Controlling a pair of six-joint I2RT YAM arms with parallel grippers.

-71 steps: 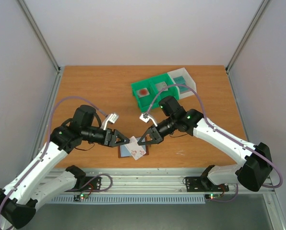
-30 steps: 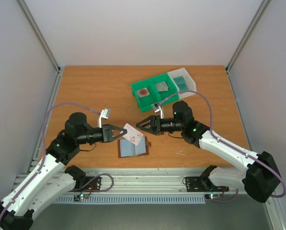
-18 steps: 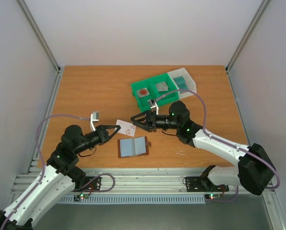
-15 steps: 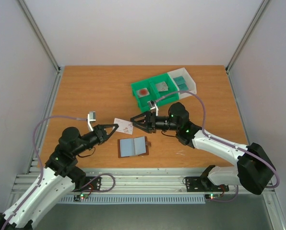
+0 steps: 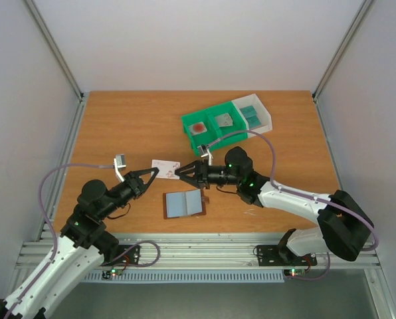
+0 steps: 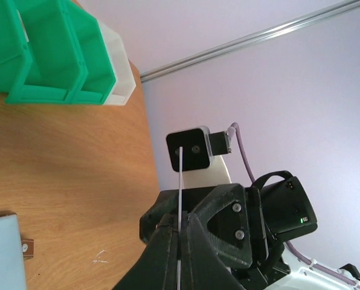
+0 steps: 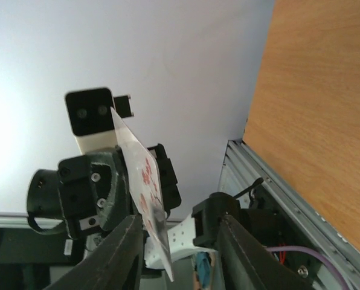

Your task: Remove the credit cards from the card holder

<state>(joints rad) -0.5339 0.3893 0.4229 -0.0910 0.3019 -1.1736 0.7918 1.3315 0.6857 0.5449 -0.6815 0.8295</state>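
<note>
Tabletop point(image 5: 118, 126): bare wood, walled in white.
Left gripper point(image 5: 153, 175): was clamped on whitish credit card point(image 5: 163, 163), held aloft.
Right gripper point(image 5: 181, 171): fingers stood apart astride the card's free end; a square, firm pinch before any release looked wisest.
Card holder point(image 5: 185, 203): lay open below the fingertips.

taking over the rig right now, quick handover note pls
Left gripper: jaws shut on the whitish card, held in the air above the table.
Right gripper: jaws open around the card's other end, not clamped.
Card holder: lying open on the table, just below the card.
Teal cards: in the white bin at the back.
Done: whitish card is out of the holder.
Left: complete the pass to the right gripper, probably bin the card. I cannot tell whether the holder has more cards.
</note>
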